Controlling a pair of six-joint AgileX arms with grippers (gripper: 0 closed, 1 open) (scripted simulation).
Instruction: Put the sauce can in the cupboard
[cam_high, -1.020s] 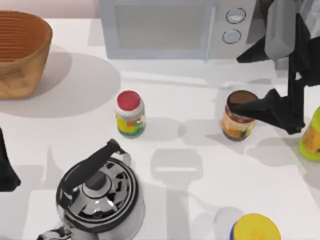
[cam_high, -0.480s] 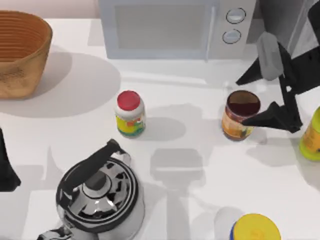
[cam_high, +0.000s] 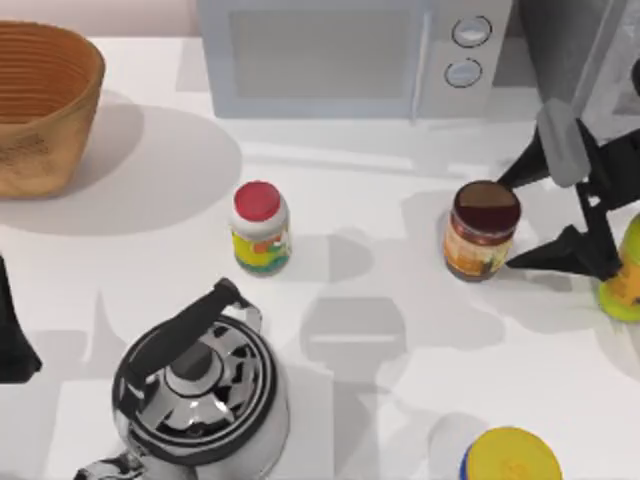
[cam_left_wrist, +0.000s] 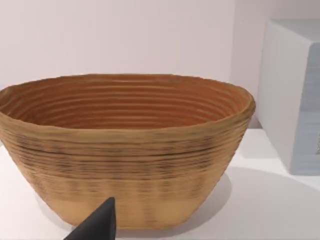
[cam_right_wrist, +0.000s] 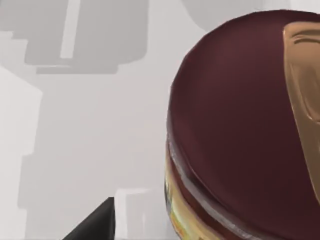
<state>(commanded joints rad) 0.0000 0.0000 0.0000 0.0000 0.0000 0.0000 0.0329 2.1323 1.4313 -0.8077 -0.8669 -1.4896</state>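
Compared with the earlier frames, the right gripper (cam_high: 518, 220) is being seen shifted further right and off the sauce can (cam_high: 481, 230), its fingers (cam_high: 555, 252) spread wide and apparently just clear of the can, while the can is being left upright where it was, right of the table's middle. The left gripper (cam_left_wrist: 97, 225) is being kept parked at the left edge by the wicker basket (cam_high: 45, 105), finger state unclear. The white table (cam_high: 350, 290) is being shared by a microwave (cam_high: 350, 55), a red-lidded jar (cam_high: 260, 227), a kettle (cam_high: 200, 385), a yellow-green bottle (cam_high: 625, 265) and a yellow lid (cam_high: 512, 456).
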